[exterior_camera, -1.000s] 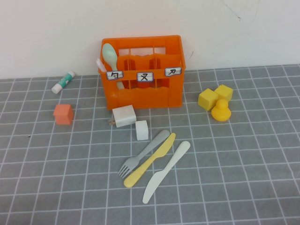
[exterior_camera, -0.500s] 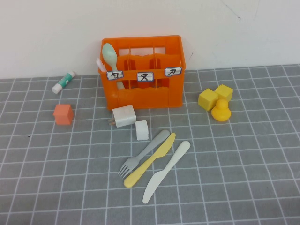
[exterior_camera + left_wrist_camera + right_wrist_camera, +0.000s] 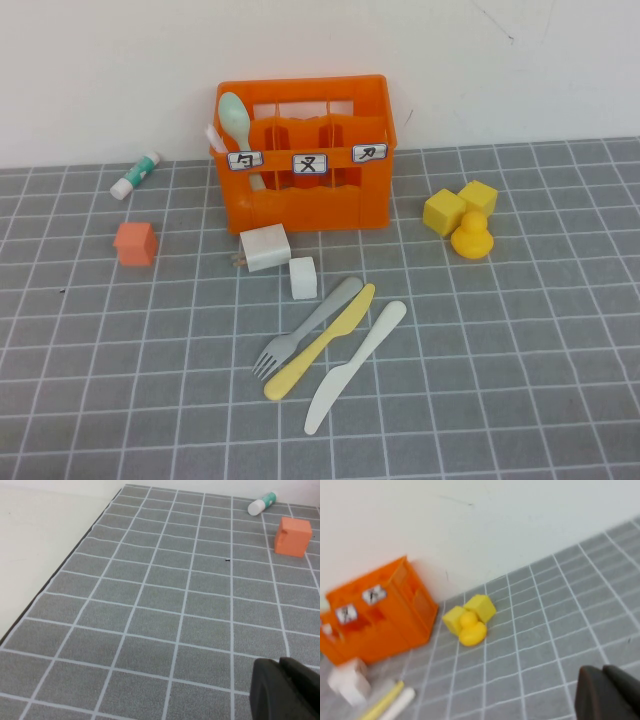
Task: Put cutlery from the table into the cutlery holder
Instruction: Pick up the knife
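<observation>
Three pieces of cutlery lie side by side on the grey gridded table [image 3: 500, 350], in front of the cutlery holder: a light grey fork [image 3: 305, 328], a pale yellow knife [image 3: 320, 342] and a white knife [image 3: 355, 365]. The cutlery holder [image 3: 305, 160] is an orange slotted crate by the back wall, with a pale green spoon [image 3: 235, 118] standing in its left compartment. Neither gripper shows in the high view. My left gripper [image 3: 279, 661] is shut and empty over bare table at the left. My right gripper [image 3: 602, 669] is shut and empty, off to the right of the holder [image 3: 375, 615].
A white charger block [image 3: 264, 247] and a white cube [image 3: 303, 278] sit between the holder and the cutlery. An orange cube [image 3: 135, 244] and a glue stick [image 3: 135, 175] lie at the left. Yellow blocks with a duck [image 3: 470, 238] are at the right.
</observation>
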Robot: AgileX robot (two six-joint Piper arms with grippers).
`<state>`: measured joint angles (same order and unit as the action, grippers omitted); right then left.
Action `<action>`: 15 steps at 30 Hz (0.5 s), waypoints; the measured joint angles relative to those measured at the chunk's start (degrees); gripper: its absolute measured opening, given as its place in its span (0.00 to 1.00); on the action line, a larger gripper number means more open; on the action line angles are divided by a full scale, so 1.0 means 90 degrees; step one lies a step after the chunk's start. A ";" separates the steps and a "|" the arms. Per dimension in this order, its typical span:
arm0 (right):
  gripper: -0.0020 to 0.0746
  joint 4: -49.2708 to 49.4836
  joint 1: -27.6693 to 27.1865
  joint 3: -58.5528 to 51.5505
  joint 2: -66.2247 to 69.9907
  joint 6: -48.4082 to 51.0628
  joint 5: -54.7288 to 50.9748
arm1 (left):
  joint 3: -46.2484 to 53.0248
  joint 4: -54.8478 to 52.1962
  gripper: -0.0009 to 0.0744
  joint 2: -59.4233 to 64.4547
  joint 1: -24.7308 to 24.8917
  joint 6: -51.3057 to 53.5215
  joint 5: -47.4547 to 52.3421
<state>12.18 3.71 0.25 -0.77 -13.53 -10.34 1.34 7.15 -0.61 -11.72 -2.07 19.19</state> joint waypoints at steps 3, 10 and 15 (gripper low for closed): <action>0.02 -0.0013 0.0000 0.0578 0.0178 0.1053 -0.0748 | 0.0000 0.0000 0.01 0.0000 -0.0010 0.0000 0.0000; 0.02 -0.0027 0.0000 0.2420 0.1954 0.3390 -0.2700 | 0.0000 0.0000 0.01 0.0000 -0.0010 0.0000 0.0000; 0.02 -0.0027 0.0000 0.3966 0.3671 0.4829 -0.4152 | 0.0000 0.0000 0.01 0.0000 -0.0010 0.0000 0.0000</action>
<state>11.94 3.71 35.95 32.27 29.93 -47.71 1.34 7.15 -0.61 -11.81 -2.07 19.19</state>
